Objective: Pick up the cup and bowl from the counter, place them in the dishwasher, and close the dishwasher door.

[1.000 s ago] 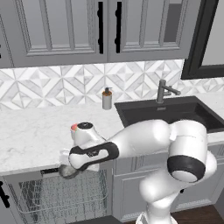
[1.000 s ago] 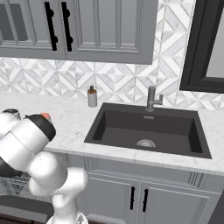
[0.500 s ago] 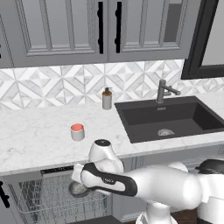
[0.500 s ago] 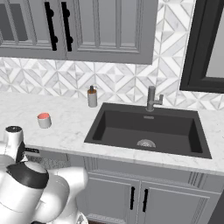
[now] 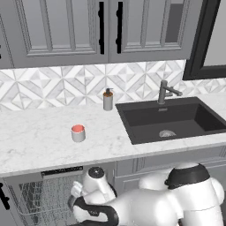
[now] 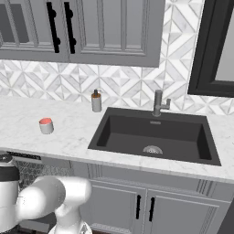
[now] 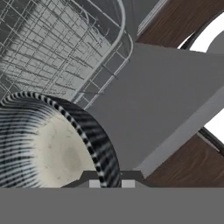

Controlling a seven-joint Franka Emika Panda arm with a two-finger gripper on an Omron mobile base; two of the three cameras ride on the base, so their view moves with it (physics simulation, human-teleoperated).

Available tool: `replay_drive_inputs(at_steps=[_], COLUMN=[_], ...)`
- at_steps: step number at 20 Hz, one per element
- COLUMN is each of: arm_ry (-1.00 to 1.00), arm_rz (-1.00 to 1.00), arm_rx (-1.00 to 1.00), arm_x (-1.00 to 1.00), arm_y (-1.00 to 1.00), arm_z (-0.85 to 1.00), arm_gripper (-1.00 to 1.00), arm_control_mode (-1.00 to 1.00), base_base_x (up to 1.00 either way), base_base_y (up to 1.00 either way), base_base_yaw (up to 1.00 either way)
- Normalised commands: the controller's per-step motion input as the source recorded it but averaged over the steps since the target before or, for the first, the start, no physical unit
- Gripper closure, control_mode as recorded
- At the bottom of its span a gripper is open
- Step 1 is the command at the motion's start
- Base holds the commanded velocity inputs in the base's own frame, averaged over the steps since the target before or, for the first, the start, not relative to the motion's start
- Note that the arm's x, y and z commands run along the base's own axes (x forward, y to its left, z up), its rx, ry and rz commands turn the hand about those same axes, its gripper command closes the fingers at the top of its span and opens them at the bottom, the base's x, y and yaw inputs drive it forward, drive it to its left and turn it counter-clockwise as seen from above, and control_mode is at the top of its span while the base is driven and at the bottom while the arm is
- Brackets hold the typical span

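Okay, left side first: the dishwasher [image 5: 62, 171] is standing open under the desk [image 5: 35, 145], with its wire rack [image 5: 37, 201] showing at 8 o'clock in the left base view. The arm is reaching low in front of it, at about 6 o'clock.

In the hand view the rack [image 7: 52, 43] is sitting at 10 o'clock. The bowl [image 7: 48, 148] is filling 8 o'clock, speckled pale inside, dark ribbed outside. The fingers [image 7: 111, 183] are pinching together on its rim, one tip inside the wall and one outside as far as can be told.

The bowl is hanging near the rack, and whether it is over the rack or just beside it cannot be told. The flat grey panel at 3 o'clock is likely the dropped dishwasher door [image 7: 175, 100], with brown floor [image 7: 175, 26] beyond.

Handling, as a judgement: the bowl is looking rigid, light and smooth-glazed. A rim pinch is letting it swing or slip, and it is probably chippable against wire. It is best lowered flat and slowly.

Moving right, the cup [image 5: 78, 133] is waiting upright on the desk at 9 o'clock of the sink [image 5: 170, 119], well apart from the soap dispenser [image 5: 108, 99]. It is probably light, stiff and slick, so gripping across the wall near the top is looking best. The faucet [image 5: 164, 92] is standing at the sink's 12 o'clock.
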Motion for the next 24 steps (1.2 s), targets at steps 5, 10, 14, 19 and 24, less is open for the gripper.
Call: replay_drive_inputs(at_steps=[5,10,14,19,24], arm_ry=[-0.13,-0.10,-0.02,0.00,0.00], arm_rz=[-0.18,-0.12,-0.03,0.00,0.00], arm_rx=[-0.11,-0.01,0.00,0.00,0.00], arm_x=[0.22,0.39,0.34,0.31,0.25], arm_y=[0.26,0.14,0.00,0.00,0.00], arm_z=[-0.40,-0.22,-0.14,-0.18,-0.24], arm_gripper=[1.00,1.00,1.00,1.00,1.00], arm_control_mode=[-1.00,-1.00,-1.00,-1.00,-1.00], base_base_x=[0.00,0.00,0.00,0.00,0.00], base_base_y=[0.00,0.00,0.00,0.00,0.00], base_base_yaw=[0.00,0.00,0.00,0.00,0.00])
